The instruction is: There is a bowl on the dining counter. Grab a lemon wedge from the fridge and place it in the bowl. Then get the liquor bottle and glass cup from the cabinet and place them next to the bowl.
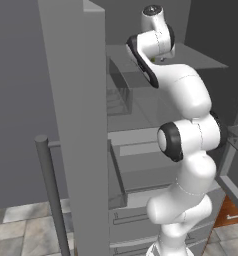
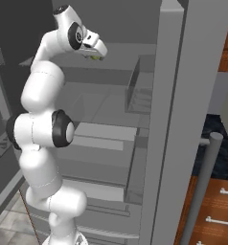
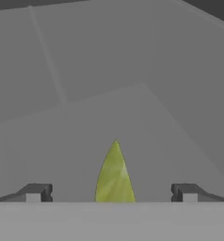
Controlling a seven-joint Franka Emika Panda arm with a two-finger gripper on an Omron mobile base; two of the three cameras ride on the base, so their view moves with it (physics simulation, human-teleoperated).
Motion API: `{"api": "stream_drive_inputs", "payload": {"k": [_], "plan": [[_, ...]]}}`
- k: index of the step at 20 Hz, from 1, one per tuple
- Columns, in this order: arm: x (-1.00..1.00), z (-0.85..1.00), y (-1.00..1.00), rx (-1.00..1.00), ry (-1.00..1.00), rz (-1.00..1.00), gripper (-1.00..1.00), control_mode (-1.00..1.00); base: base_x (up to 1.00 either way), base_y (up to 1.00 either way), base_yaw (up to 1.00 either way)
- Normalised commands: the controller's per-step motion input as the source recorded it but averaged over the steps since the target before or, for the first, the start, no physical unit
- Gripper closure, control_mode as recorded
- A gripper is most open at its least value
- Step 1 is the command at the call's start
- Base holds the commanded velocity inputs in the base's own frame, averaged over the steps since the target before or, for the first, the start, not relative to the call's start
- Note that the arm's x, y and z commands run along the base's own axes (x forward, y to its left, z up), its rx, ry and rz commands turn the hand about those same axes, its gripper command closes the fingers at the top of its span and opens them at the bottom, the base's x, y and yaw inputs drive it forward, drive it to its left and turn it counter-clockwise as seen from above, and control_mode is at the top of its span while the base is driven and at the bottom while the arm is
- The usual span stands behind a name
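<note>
Item: lemon wedge (image 3: pixel 115 176), a smooth yellowish-green sliver tapering to a point, lying on a flat matte grey shelf (image 3: pixel 76 141) inside the open fridge (image 1: pixel 76 100), between the spread dark tips of the claw (image 3: pixel 111 193), jaws wide, holding nothing; no legible writing.

lemon wedge (image 3: pixel 115 174) lower end cut off, fridge (image 1: pixel 81 125) doors cropped by edges

Looks like a home kitchen, rendered. There's a tall grey fridge (image 1: pixel 76 125) standing open with pale shelves and drawers inside, bar handles on its doors, brown wooden cabinet drawers (image 2: pixel 216 206) with grey pulls off to the side, and a grey tiled floor (image 1: pixel 26 230).
</note>
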Motion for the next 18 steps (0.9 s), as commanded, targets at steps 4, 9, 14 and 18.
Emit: {"api": "stream_drive_inputs", "payload": {"k": [4, 9, 14, 18], "plan": [[0.00, -0.38, 0.00, -0.04, 0.06, 0.05, -1.00, -1.00, 0.00, 0.00, 0.00], [0.00, -0.39, 0.00, -0.04, 0.06, 0.04, 1.00, -1.00, 0.00, 0.00, 0.00], [0.00, -0.28, 0.00, -0.04, 0.05, 0.04, 1.00, -1.00, 0.00, 0.00, 0.00], [0.00, -0.15, 0.03, -0.09, 0.06, 0.00, 1.00, -1.00, 0.00, 0.00, 0.00]]}}
